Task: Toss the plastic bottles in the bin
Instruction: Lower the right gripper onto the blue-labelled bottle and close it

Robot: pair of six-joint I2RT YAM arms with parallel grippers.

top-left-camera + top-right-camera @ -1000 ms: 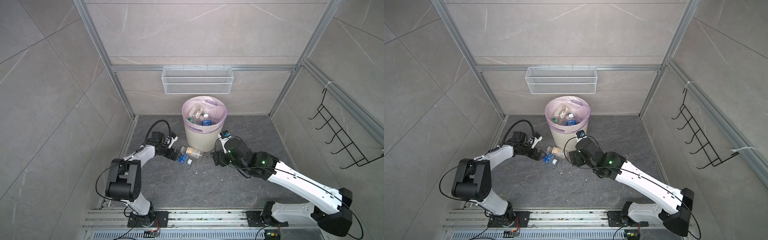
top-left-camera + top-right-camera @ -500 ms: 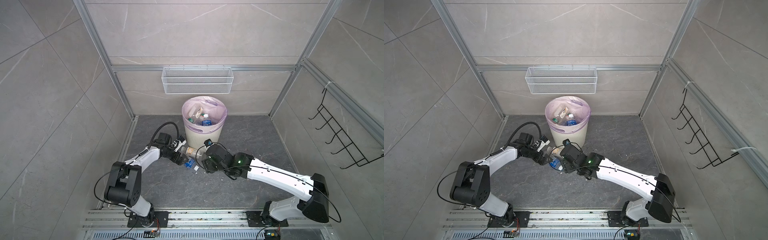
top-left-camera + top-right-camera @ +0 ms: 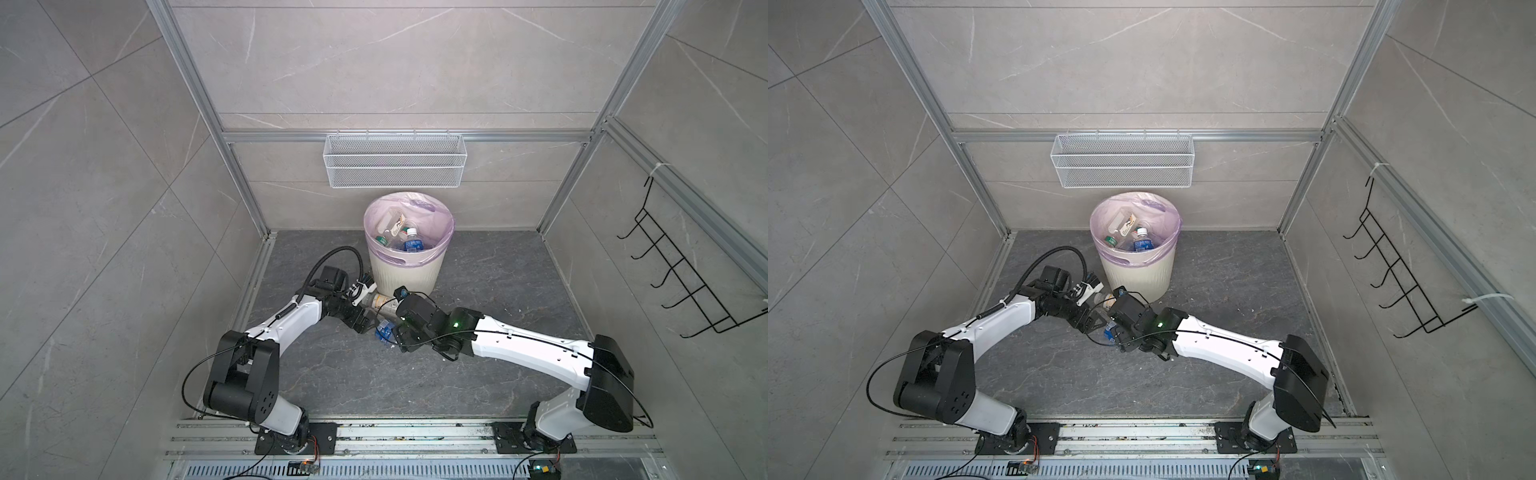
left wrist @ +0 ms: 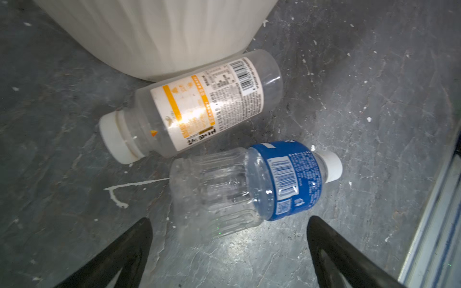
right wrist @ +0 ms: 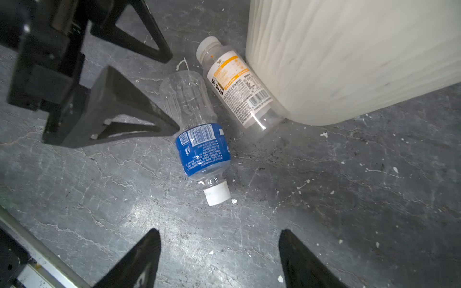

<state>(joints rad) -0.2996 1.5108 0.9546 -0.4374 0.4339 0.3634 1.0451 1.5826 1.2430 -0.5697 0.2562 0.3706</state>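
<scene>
Two plastic bottles lie on the dark floor by the bin (image 3: pixel 407 274). A clear one with an orange-yellow label (image 4: pixel 199 104) and white cap rests against the bin's base (image 5: pixel 349 62). A clear one with a blue label (image 4: pixel 249 189) lies beside it, visible in both top views (image 3: pixel 384 331) (image 3: pixel 1109 330). My left gripper (image 4: pixel 229 219) is open, with the blue bottle's clear body at its fingertips. My right gripper (image 5: pixel 219 231) is open over bare floor, just short of that bottle's white cap (image 5: pixel 216 195). Several bottles (image 3: pixel 411 243) lie inside the bin's lilac bag.
A white wire mesh basket (image 3: pixel 395 160) hangs on the back wall above the bin. A black hook rack (image 3: pixel 681 274) is on the right wall. Aluminium frame rails (image 3: pixel 253 274) edge the floor. The two wrists stand close together over the bottles.
My right arm has swung left from beside the bin to over the blue bottle, and its jaws have narrowed. The left gripper has stayed by the bottles, still wide open.
</scene>
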